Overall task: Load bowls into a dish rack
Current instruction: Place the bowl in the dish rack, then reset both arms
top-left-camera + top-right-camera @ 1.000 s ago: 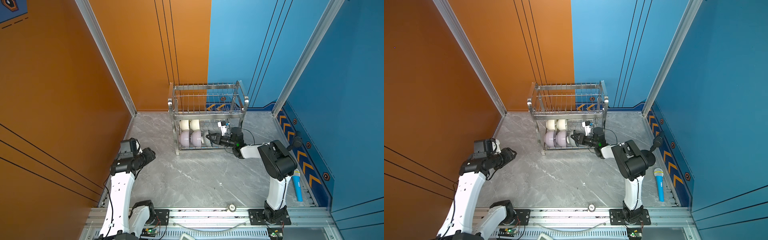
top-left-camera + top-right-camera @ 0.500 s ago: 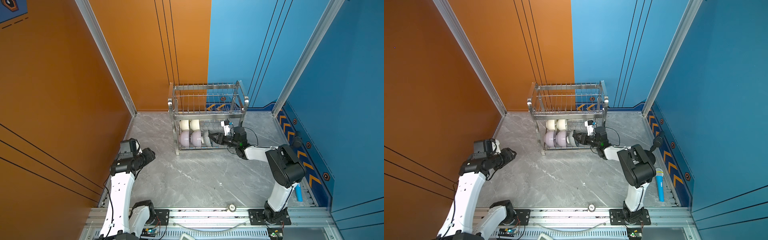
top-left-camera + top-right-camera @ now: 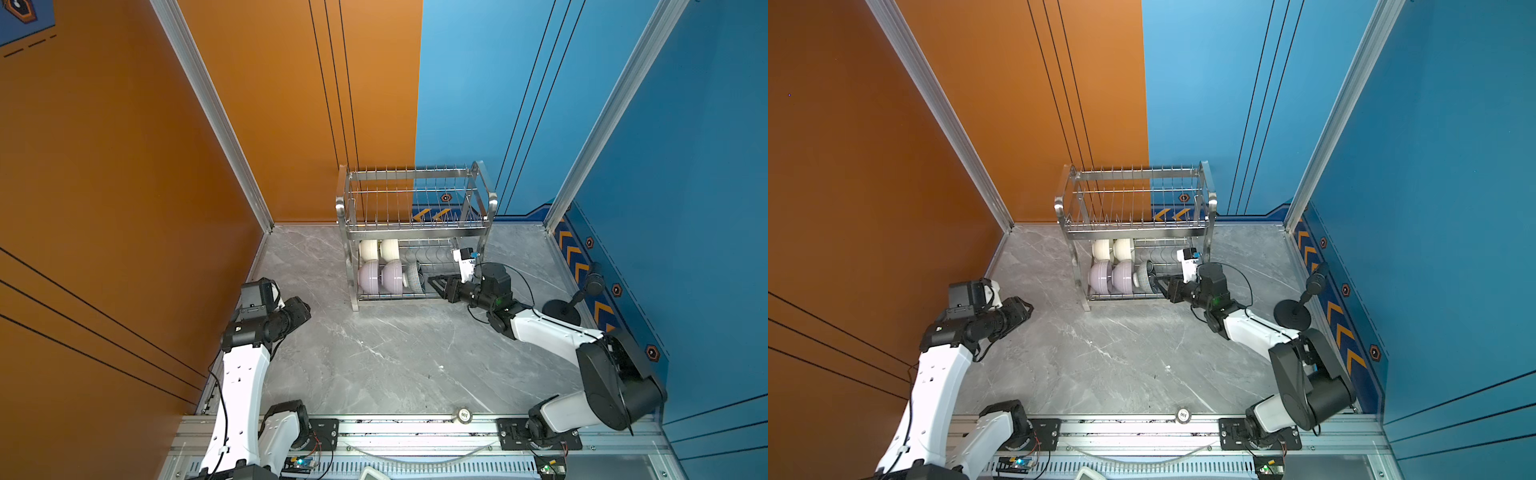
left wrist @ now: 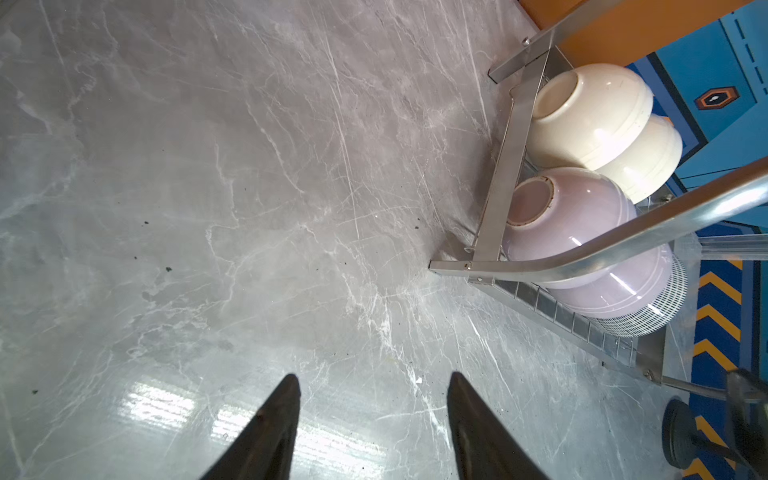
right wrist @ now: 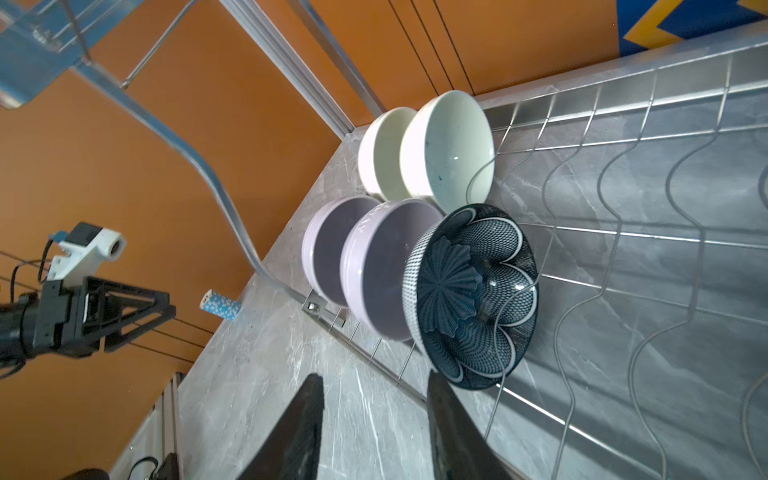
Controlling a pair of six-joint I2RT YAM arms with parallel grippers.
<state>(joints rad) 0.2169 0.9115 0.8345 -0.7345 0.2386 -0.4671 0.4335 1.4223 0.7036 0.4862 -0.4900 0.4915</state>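
Right pincer [image 5: 374, 374] opened, just beside dark bowl [image 5: 469, 291].

Left gripper [image 4: 374, 376] and right gripper [image 5: 374, 374] both gape empty

Shiny steel-wire dish rack [image 3: 415, 227], glossy bowls [image 3: 369, 276], polished marbled tabletop [image 3: 395, 353].

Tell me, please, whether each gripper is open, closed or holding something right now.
Left gripper: open, holding nothing.
Right gripper: open, holding nothing; the dark blue patterned bowl sits just ahead of it.
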